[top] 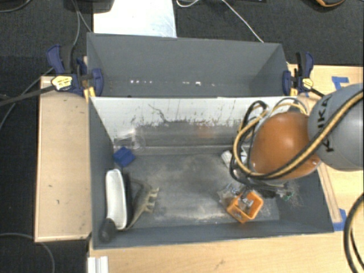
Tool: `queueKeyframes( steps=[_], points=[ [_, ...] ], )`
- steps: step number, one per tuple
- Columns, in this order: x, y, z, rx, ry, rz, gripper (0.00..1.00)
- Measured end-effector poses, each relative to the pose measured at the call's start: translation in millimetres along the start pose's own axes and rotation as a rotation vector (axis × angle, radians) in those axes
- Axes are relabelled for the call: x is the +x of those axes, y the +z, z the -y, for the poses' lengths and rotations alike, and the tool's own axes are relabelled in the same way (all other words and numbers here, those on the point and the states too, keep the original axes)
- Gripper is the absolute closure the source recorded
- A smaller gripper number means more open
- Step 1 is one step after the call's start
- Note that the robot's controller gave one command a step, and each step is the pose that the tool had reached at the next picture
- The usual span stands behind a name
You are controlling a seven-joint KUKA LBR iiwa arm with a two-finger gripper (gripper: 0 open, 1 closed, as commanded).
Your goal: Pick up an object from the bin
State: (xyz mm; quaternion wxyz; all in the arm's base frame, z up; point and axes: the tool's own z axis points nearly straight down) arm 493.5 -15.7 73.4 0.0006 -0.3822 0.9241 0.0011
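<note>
Orange block (250, 209), small and boxy, with a pale grey patch on its upper face, lies on the floor of the grey metal bin (187, 178), near the front wall and toward the right end. The gripper (241, 199) sits directly over it, touching it or just above it. From this angle I cannot tell whether the gripper is spread, clamped, or grasping the block, because the wrist hides the contact.

The arm (341, 135) comes in from the right. Its grey link carries black lettering that starts "KU", and the rest curves out of sight. A rounded orange-brown cover (281, 144) caps the wrist, and black and yellow cables (250, 127) loop around it. No writing can be read on any of the things in the bin.

By count there is one orange block. One white oblong piece (115, 198) lies lengthwise against the left wall. One small blue piece (123, 156) lies near the left wall, farther back. One dark-handled tool (143, 201) with a tan, toothed head lies just beside the white piece. One clear tube-like thing (153, 136) lies along the foot of the back wall. One white scrap (227, 157) is partly hidden behind the cables. All of these are well apart from the block except the white scrap, which is nearer to it.
</note>
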Motion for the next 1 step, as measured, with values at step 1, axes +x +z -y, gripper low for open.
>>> queueKeyframes(
  steps=[1],
  points=[
    [1.0,-15.5,-1.6,-0.005,0.001,-0.005,1.00]
  ],
)
